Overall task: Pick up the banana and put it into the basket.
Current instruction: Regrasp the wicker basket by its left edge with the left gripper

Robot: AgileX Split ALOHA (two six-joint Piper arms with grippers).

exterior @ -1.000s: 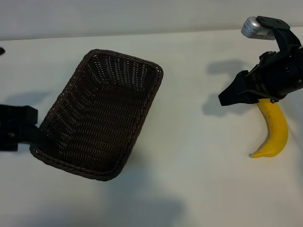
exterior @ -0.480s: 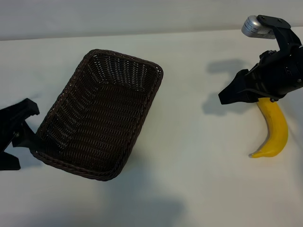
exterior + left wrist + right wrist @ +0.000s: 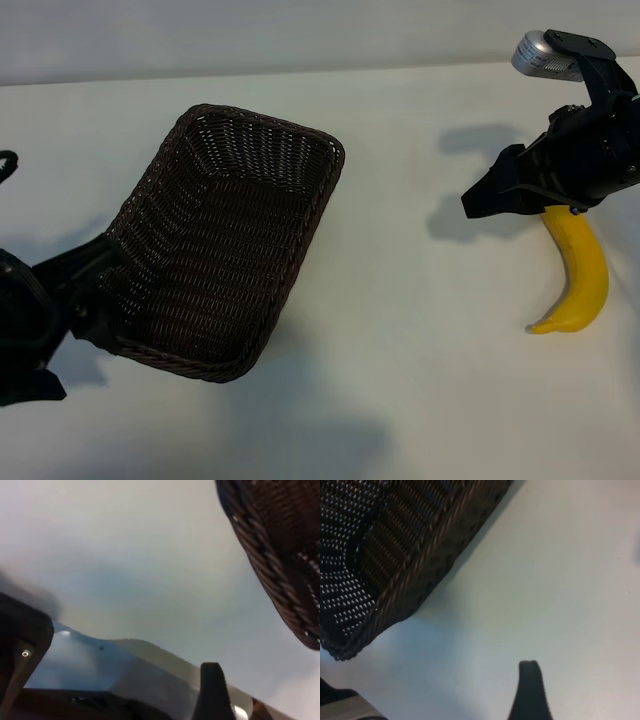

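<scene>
While your left gripper (image 3: 95, 290) sits at the lower left of the frame, above the near corner of the basket (image 3: 225, 240), its jaws stand wide open and hold nothing. The basket rests left of centre on the white table (image 3: 400, 330). Your right gripper (image 3: 480, 200) hovers at the upper right, jaws also wide open and empty. The banana (image 3: 580, 275) lies on the table at the right edge, just below that arm.

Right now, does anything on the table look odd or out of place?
Nothing is spilled or damaged. The basket lies askew to the table edge, and the banana lies far from it, under the right hand.
</scene>
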